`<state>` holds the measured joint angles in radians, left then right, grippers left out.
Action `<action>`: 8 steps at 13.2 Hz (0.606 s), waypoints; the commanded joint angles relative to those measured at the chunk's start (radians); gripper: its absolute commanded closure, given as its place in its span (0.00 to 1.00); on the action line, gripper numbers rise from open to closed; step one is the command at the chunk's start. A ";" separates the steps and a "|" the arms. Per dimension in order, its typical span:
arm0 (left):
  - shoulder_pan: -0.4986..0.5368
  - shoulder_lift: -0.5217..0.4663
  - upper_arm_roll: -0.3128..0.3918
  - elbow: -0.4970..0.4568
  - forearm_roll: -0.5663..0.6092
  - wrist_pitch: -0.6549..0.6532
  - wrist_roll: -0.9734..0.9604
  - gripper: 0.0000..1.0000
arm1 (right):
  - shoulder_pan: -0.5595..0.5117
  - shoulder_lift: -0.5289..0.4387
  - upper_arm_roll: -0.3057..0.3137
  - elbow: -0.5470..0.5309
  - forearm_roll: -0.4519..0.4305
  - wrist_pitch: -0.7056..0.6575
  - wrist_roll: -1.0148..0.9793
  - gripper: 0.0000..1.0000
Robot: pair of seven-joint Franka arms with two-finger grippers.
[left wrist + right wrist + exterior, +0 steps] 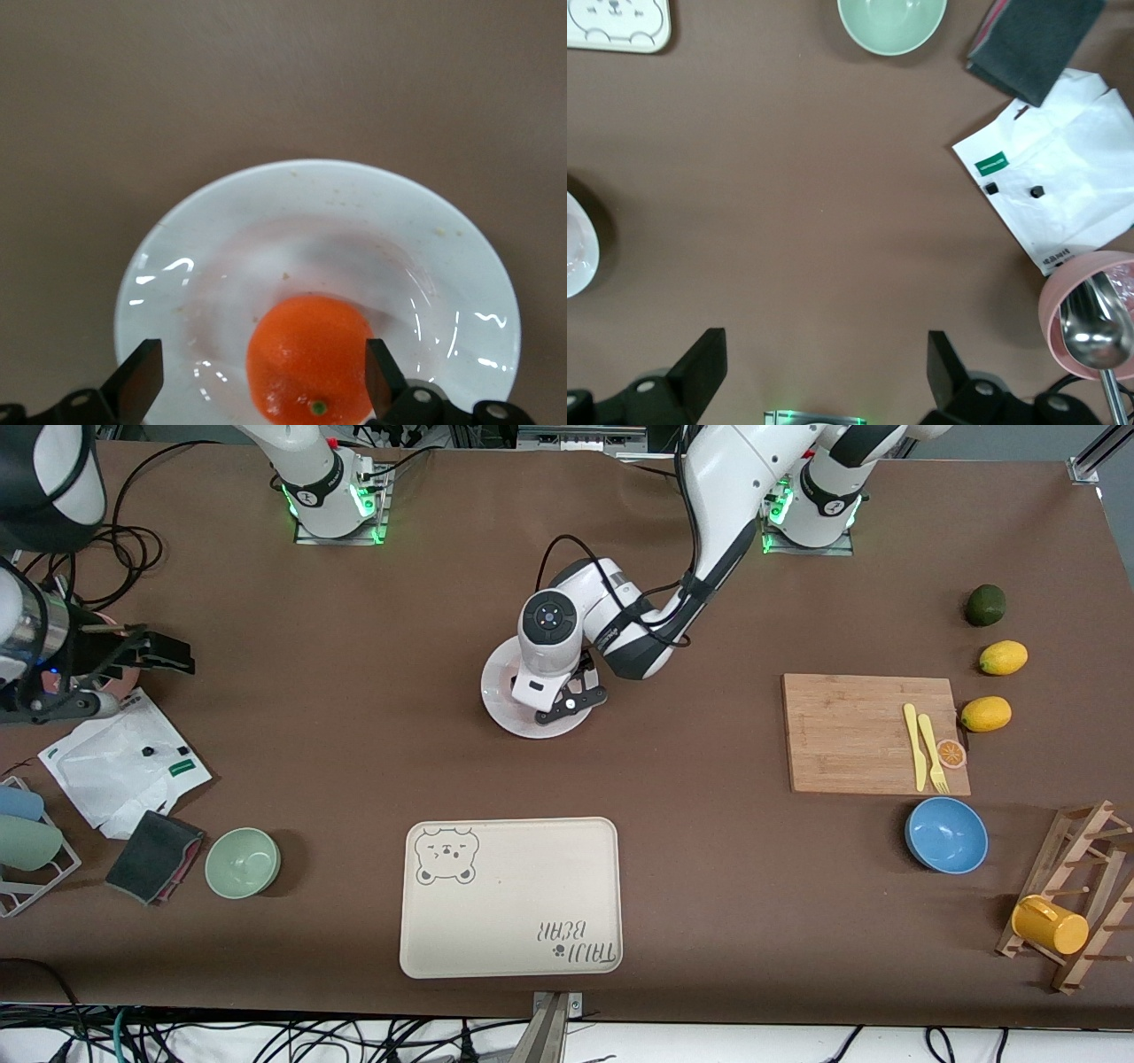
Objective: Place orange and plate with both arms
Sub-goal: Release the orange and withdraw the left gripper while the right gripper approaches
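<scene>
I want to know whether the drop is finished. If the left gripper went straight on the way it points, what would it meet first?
Probably the orange, which sits on the plate between the open fingers of the left gripper; the gap above it is unclear.

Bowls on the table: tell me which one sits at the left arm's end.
The blue bowl, just nearer the front camera than the wooden cutting board. The pale green bowl lies toward the right arm's end, beside the dark cloth.

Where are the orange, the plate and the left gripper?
orange (308, 367), left wrist view, middle of the fruit.
plate (354, 199), left wrist view, bare rim.
left gripper (259, 382), left wrist view, midway between its open fingertips.
</scene>
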<state>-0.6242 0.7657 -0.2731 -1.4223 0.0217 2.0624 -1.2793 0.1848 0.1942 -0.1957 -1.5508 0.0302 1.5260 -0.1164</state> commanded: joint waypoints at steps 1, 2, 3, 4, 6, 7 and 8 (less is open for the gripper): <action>0.056 -0.101 0.000 -0.014 0.029 -0.120 0.052 0.00 | 0.004 0.092 -0.001 0.015 0.164 -0.001 -0.023 0.00; 0.092 -0.127 0.000 -0.014 0.029 -0.163 0.113 0.00 | 0.002 0.112 -0.001 -0.009 0.251 0.002 -0.020 0.00; 0.128 -0.152 0.000 -0.012 0.029 -0.192 0.182 0.00 | 0.002 0.113 -0.001 -0.053 0.331 0.038 -0.022 0.00; 0.173 -0.182 0.000 -0.012 0.029 -0.208 0.243 0.00 | 0.002 0.110 0.001 -0.107 0.370 0.092 -0.022 0.00; 0.276 -0.238 0.000 -0.012 0.029 -0.225 0.372 0.00 | 0.004 0.102 0.030 -0.230 0.425 0.210 -0.023 0.00; 0.319 -0.270 0.000 -0.012 0.030 -0.249 0.446 0.00 | 0.002 0.100 0.053 -0.294 0.468 0.282 -0.031 0.00; 0.355 -0.304 0.000 -0.013 0.055 -0.261 0.513 0.00 | 0.004 0.097 0.085 -0.349 0.518 0.349 -0.034 0.00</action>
<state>-0.3312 0.5371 -0.2600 -1.4109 0.0413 1.8370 -0.8787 0.1879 0.3352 -0.1573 -1.7702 0.4773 1.7658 -0.1330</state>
